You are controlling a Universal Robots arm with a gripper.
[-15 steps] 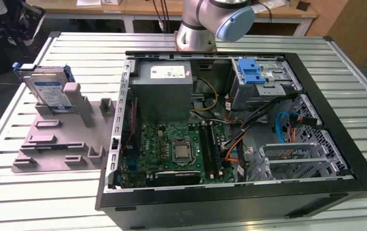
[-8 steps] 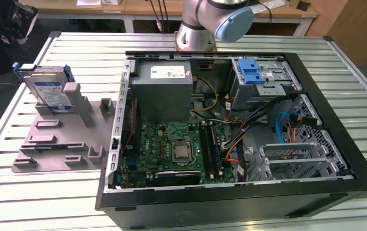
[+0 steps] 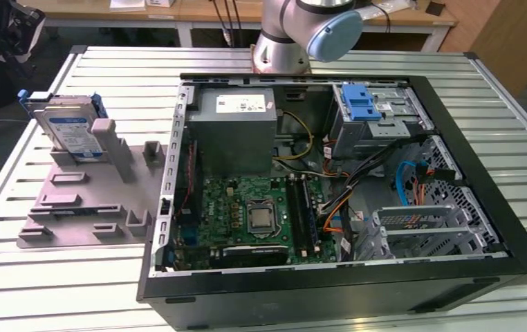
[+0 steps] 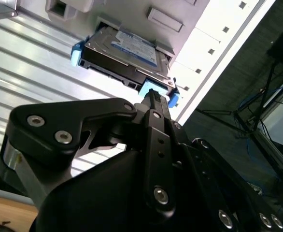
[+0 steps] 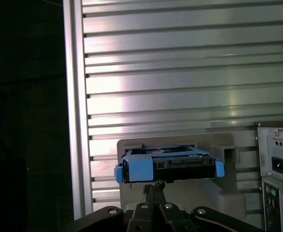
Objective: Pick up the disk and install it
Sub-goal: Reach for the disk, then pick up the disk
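Ribbed table (image 3: pixel 125 69) bears a grey holder (image 3: pixel 70 200) propping the disk (image 3: pixel 68 128) label-up, long axis sloping, near the clenched claw (image 4: pixel 150 94).

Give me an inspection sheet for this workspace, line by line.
Surface: slatted metal table.
Job's things: disk resting on a grey fixture at the exterior view's left; open case with a blue drive bay.
Clutter: nothing seen.
Grippers: gripper shut, holding nothing, tips near the disk's blue rail; contact unclear.
Cables: orange, blue and yellow wires inside the case.
Surroundings: wooden benches behind the table.
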